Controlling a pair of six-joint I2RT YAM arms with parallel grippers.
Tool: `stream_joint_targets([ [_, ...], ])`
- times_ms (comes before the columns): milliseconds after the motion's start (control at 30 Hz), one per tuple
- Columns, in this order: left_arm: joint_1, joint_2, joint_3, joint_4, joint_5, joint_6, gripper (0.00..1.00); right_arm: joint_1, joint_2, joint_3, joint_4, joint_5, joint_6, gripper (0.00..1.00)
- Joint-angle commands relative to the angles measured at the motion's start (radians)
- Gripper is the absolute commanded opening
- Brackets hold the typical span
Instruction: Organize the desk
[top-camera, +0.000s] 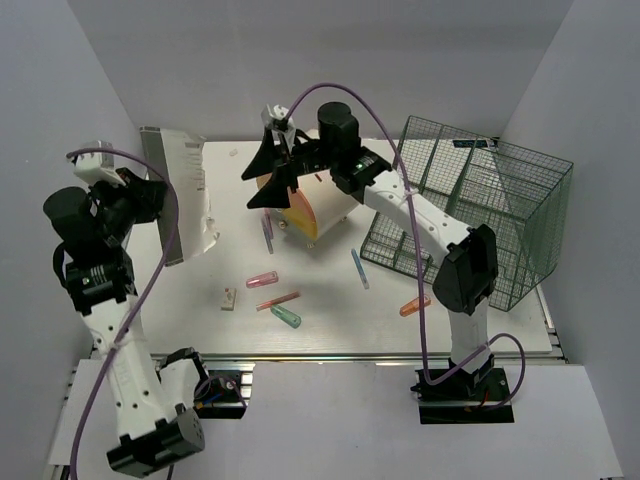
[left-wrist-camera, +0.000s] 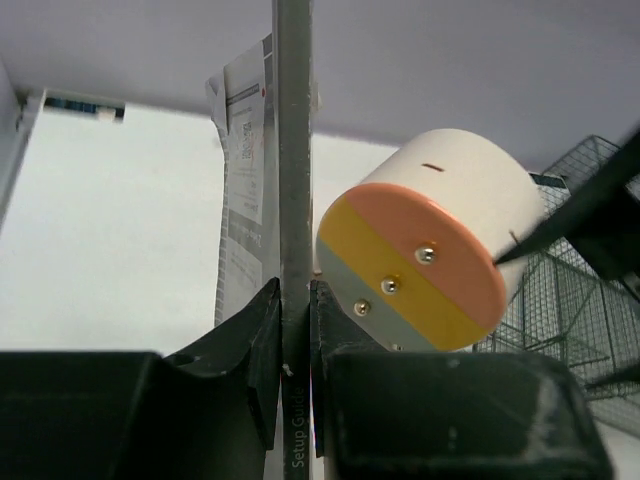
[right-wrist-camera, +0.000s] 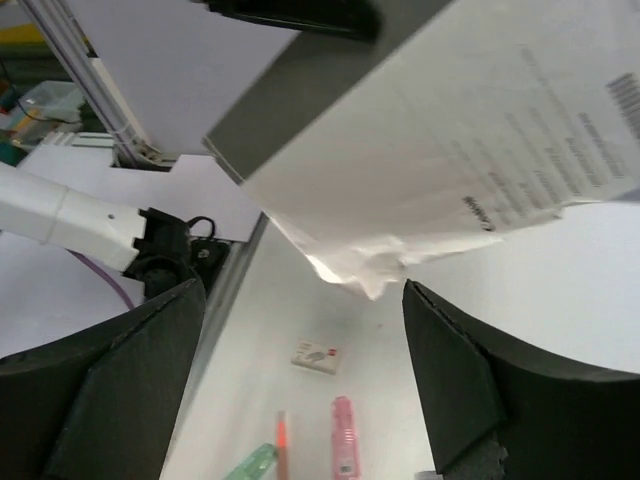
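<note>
Counter, large flat white tabletop (top-camera: 330, 325), lies mid-scene.
My left hand (left-wrist-camera: 293, 310) pinches a thin grey paper board (left-wrist-camera: 293, 150) upright, likely clearing space; right hand (right-wrist-camera: 300, 370) spread by cream orange-rimmed cylinder (left-wrist-camera: 430, 230).

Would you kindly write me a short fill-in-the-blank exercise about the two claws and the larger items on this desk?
The left claw is ____ on the grey booklet.
The right claw stands ____, holding nothing.
The cream cylinder lies on its ____.
The wire basket is dark ____ in colour.
Missing words: shut; open; side; green.
</note>
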Motion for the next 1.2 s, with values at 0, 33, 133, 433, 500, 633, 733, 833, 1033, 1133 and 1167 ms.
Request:
stream_joint_targets([
  [0,-0.002,-0.092,0.080,0.016,0.121,0.113,0.00,-0.019,-0.090,0.065,0.102,-0.040,-0.089,0.86],
  [33,-0.002,-0.109,0.080,0.019,0.149,0.134,0.00,-0.028,-0.100,0.069,0.116,-0.036,-0.108,0.87],
  [133,-0.002,-0.177,0.059,0.034,0.258,0.167,0.00,-0.047,-0.125,0.075,0.197,-0.049,-0.166,0.89],
  [433,-0.002,-0.257,0.106,-0.009,0.446,0.242,0.00,-0.050,-0.183,0.075,0.312,-0.074,-0.304,0.89],
  [500,-0.002,-0.258,0.137,-0.039,0.443,0.259,0.00,-0.048,-0.186,0.083,0.308,-0.121,-0.298,0.89],
  [633,-0.002,-0.255,0.165,-0.023,0.463,0.240,0.00,-0.030,-0.209,0.040,0.318,-0.221,-0.255,0.87],
  [733,-0.002,-0.252,0.166,0.013,0.483,0.207,0.00,-0.009,-0.223,0.000,0.320,-0.250,-0.219,0.85],
  [833,-0.002,-0.250,0.174,0.030,0.503,0.179,0.00,0.008,-0.223,-0.009,0.308,-0.166,-0.217,0.85],
  [1033,-0.002,-0.261,0.184,0.016,0.517,0.156,0.00,0.018,-0.125,0.124,0.237,-0.079,-0.153,0.85],
  [1133,-0.002,-0.269,0.181,0.022,0.522,0.142,0.00,0.028,-0.090,0.170,0.191,-0.095,-0.154,0.82],
  [1167,-0.002,-0.272,0.181,0.031,0.522,0.138,0.00,0.031,-0.084,0.177,0.183,-0.114,-0.153,0.80],
])
